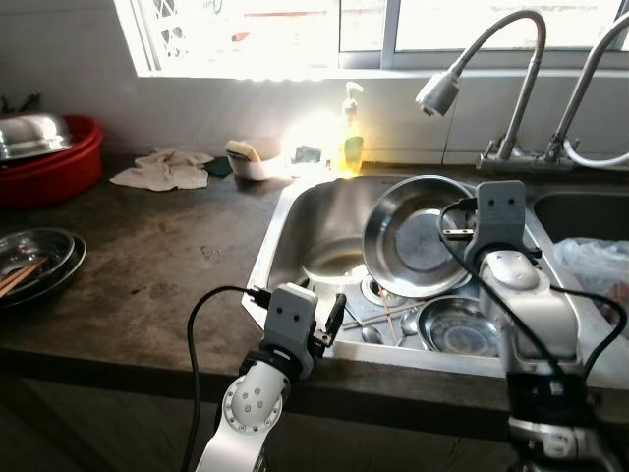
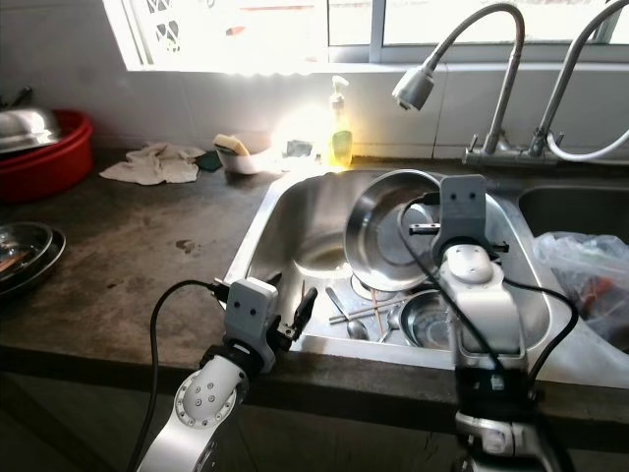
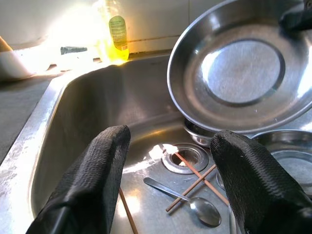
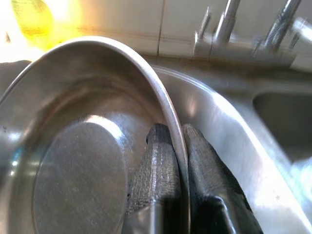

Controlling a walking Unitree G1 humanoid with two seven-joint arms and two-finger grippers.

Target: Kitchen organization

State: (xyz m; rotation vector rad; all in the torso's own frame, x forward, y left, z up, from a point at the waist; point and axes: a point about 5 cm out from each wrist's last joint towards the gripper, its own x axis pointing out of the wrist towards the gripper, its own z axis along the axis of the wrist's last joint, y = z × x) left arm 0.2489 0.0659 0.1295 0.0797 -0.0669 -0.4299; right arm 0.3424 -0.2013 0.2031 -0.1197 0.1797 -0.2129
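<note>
Where heads hide it, right tool [image 4: 179, 161] pinches pan [image 4: 73, 146].

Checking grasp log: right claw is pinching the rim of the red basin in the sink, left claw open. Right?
Not the red basin. The right claw is pinching the rim of the steel plate in the sink, per the right wrist view. The left claw is open.

Tilted pan [image 1: 418, 236] in sink [image 1: 295, 211], spoon [image 3: 183, 196] before it.
</note>
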